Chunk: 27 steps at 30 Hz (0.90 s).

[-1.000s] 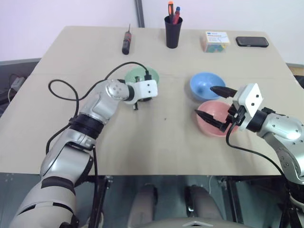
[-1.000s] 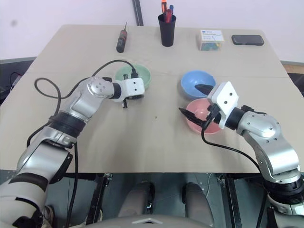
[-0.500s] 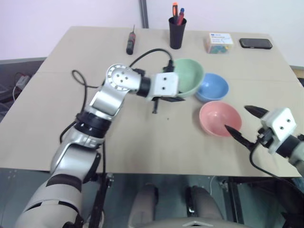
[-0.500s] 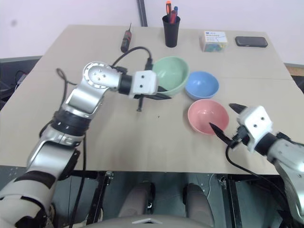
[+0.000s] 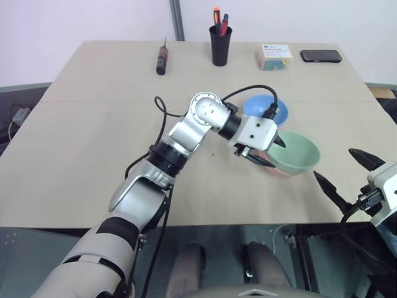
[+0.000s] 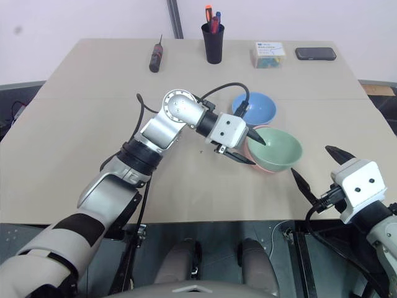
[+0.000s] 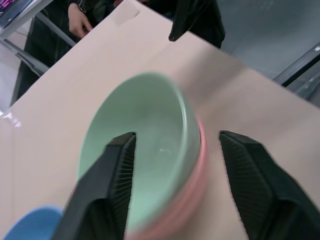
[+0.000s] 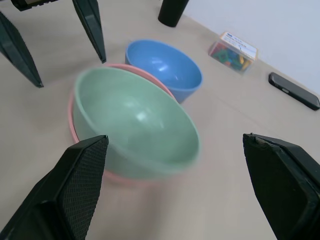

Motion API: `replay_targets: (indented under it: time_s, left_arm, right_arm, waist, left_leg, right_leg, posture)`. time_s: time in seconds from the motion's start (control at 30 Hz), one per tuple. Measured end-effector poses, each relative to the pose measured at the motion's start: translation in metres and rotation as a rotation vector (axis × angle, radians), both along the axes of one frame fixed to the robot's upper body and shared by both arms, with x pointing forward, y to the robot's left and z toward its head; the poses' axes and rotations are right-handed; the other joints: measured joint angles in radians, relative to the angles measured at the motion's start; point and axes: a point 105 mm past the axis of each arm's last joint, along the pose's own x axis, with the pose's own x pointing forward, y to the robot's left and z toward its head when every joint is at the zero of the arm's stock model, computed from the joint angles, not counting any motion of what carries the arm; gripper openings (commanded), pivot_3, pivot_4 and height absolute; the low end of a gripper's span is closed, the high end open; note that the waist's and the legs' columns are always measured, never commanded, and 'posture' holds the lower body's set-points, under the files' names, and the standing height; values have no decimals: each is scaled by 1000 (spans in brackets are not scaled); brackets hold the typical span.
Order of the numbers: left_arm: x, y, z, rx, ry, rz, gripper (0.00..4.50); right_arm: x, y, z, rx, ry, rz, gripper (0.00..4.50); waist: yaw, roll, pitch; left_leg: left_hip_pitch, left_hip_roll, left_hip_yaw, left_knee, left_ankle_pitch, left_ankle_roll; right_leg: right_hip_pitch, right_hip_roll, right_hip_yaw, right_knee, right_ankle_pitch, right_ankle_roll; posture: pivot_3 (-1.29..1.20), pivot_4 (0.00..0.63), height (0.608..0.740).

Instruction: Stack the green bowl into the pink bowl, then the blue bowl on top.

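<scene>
Pink bowl (image 8: 75, 131) hiding under green bowl (image 8: 132, 120)
Only its rim is showing; the green bowl's edge is blurring.

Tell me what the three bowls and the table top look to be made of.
The pale mint-green round bowl, the salmon-pink bowl beneath it and the sky-blue bowl look like smooth moulded plastic: thin even walls, flat colour, soft glossy highlights. The beige table top looks like matte laminate or painted board; plain and grainless, so uncertain.
</scene>
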Motion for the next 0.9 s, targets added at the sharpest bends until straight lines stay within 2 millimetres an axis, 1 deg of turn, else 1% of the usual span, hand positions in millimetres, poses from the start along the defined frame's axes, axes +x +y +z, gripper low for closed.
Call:
replay_targets:
  time_s: [0.1, 0.2, 0.3, 0.37, 0.4, 0.43, 0.5, 0.7, 0.8, 0.9]
  left_arm:
    - [15, 23, 12, -32, 5, 128, 2684]
    - [33, 48, 17, -29, -26, 259, 2684]
    - [54, 69, 13, -10, -81, 375, 2684]
    - [70, 75, 8, 7, -118, 439, 2684]
    - [76, 74, 8, 18, -142, 451, 2684]
    - [78, 73, 7, 21, -149, 453, 2684]
    - [85, 62, 10, 36, -212, 435, 2684]
    - [88, 39, 16, 33, -260, 374, 2684]
    - [90, 38, 15, 30, -260, 377, 2684]
    - [91, 41, 10, 42, -253, 382, 2684]
  right_arm:
    - [6, 9, 2, 13, -6, 38, 4500]
    - [11, 16, 7, 35, -24, 87, 4500]
    - [18, 20, 13, 63, -41, 126, 4500]
    - [24, 23, 17, 63, -46, 159, 4500]
    - [26, 24, 17, 64, -45, 165, 4500]
    - [27, 24, 17, 65, -44, 167, 4500]
    - [30, 27, 16, 74, -36, 185, 4500]
    - [31, 35, 9, 97, -18, 192, 4500]
    - [33, 43, 0, 193, -19, 173, 4500]
    - [37, 43, -10, 197, -8, 154, 4500]
  waist:
    - [-1, 0, 0]
    - [0, 0, 0]
    - [3, 0, 0]
    - [10, -1, 1]
    - [16, -1, 1]
    - [19, -1, 1]
    - [28, -1, 1]
    - [23, -1, 1]
    - [17, -1, 1]
    - [11, -1, 1]
  left_leg:
    - [0, 0, -1, 0, 0, 0]
    - [0, 0, -1, 0, 0, 0]
    - [0, 0, -1, 0, 0, 0]
    - [-2, -1, -2, 1, 0, 0]
    - [-2, -1, -3, 1, 0, 0]
    - [-2, -1, -3, 1, 0, 0]
    - [-3, -1, -3, 1, 0, 0]
    - [-3, -1, -2, 1, 0, 1]
    - [-2, -1, -2, 1, 0, 1]
    - [-2, -1, -2, 1, 0, 1]
  right_leg:
    - [0, 0, 0, 0, 0, 0]
    - [0, 0, -1, 0, 0, 0]
    - [0, 0, -1, 0, 0, 0]
    - [0, -1, -2, -1, 0, 0]
    - [0, -1, -3, -1, 0, 0]
    - [0, -1, -3, -1, 0, 0]
    - [0, -1, -3, -2, 0, 0]
    - [-1, -1, -3, -2, 0, 0]
    - [-1, 0, -3, -1, 0, 0]
    - [-1, -1, -2, -1, 0, 0]
  posture:
    - [0, 150, 740]
    - [0, 150, 740]
    - [0, 150, 740]
    - [0, 150, 740]
    - [0, 150, 740]
    - [0, 150, 740]
    - [0, 150, 740]
    - [0, 150, 740]
    - [0, 150, 740]
    - [0, 150, 740]
